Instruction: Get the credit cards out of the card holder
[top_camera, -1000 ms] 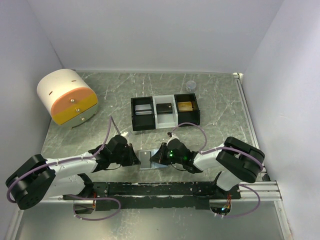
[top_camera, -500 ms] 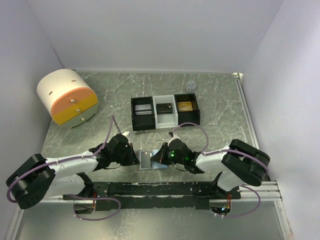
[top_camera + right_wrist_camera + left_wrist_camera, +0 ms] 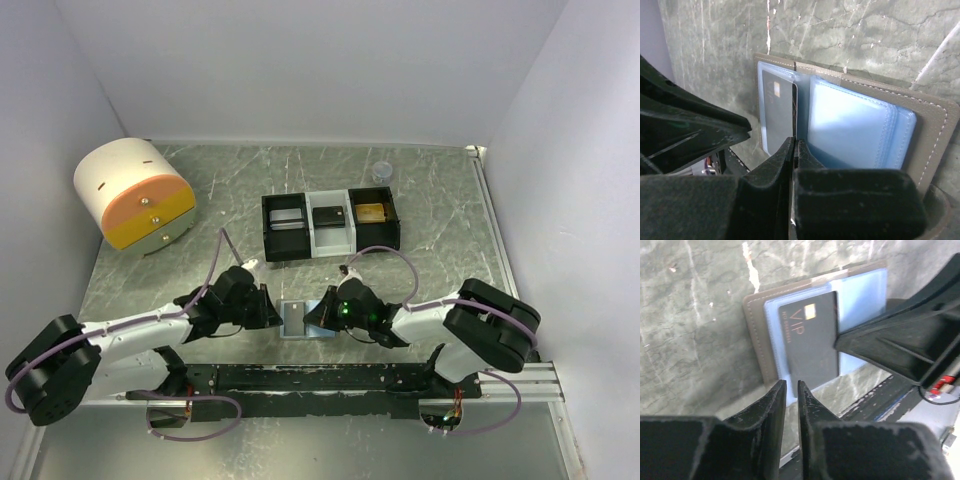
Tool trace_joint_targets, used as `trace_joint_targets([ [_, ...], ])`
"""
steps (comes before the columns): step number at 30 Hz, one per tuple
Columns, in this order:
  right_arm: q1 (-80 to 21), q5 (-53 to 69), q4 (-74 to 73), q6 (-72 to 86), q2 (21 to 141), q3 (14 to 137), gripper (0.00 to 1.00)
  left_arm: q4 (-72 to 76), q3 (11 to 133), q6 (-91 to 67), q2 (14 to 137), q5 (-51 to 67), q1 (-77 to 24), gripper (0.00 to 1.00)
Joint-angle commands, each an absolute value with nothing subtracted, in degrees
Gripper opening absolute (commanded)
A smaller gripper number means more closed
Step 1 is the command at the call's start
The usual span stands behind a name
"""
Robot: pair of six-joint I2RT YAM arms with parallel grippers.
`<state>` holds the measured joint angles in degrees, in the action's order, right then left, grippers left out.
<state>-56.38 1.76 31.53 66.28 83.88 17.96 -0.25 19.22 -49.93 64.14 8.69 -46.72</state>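
Note:
The card holder [image 3: 293, 318] lies open on the table between my two grippers, its grey cover [image 3: 754, 330] down and pale blue sleeves [image 3: 855, 125] up. A dark credit card [image 3: 810, 340] marked VIP sits in the left sleeve, also visible in the right wrist view [image 3: 777, 115]. My right gripper [image 3: 794, 141] is shut, pinching the dark card's edge near the holder's spine [image 3: 318, 312]. My left gripper [image 3: 791, 382] hovers at the holder's near-left edge [image 3: 272, 312]. Its jaws stand a narrow slit apart with nothing between them.
A black-and-white three-compartment tray [image 3: 397, 230] with items inside stands behind the holder. A round white and orange drawer unit [image 3: 135, 195] sits at the far left and a small clear cup [image 3: 380, 172] at the back. A black rail [image 3: 330, 378] runs along the near edge.
The holder's blue sleeves still show on its right side. My left gripper stayed beside the holder and its jaws parted slightly.

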Motion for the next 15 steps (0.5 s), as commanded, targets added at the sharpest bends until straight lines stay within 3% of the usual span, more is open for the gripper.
trace_joint_targets([
  [1, -56.52, 1.14, 31.71, 66.78, 86.2, 17.94, 0.0, 1.05, 22.03, -49.01, 61.43, 11.04, -47.18, 0.3],
  [7, -56.51, 0.63, 31.49, 67.4, 86.81, 17.96, 0.0, 0.52, 23.74, -47.42, 63.28, 11.89, -47.19, 0.43],
  [15, -56.52, 0.79, 31.99, 67.62, 86.77, 17.89, 0.0, 3.7, 23.63, -47.28, 72.13, 12.35, -48.46, 0.38],
])
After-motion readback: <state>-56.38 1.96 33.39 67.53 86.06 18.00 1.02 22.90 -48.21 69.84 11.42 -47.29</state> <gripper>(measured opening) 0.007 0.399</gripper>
